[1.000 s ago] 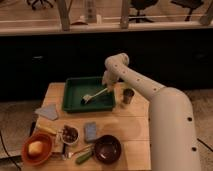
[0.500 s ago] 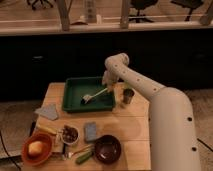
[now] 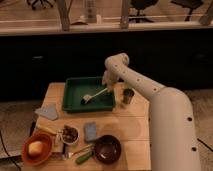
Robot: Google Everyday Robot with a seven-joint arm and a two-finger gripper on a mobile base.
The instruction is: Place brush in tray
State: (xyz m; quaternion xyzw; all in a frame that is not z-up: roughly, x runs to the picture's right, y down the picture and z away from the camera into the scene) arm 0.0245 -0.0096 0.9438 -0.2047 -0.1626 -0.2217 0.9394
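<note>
The dark green tray (image 3: 75,86) sits at the back of the wooden table. The brush (image 3: 95,94), with a pale cream handle and small whitish head, lies tilted inside the tray, head toward the tray's middle, handle rising to the right. My gripper (image 3: 108,86) is at the tray's right edge, right at the upper end of the brush handle.
A small metal cup (image 3: 128,95) stands right of the tray. On the front of the table are an orange bowl (image 3: 36,148), a dark bowl (image 3: 107,149), a small bowl of nuts (image 3: 69,134), a green-handled utensil (image 3: 83,156) and grey cloths (image 3: 48,111).
</note>
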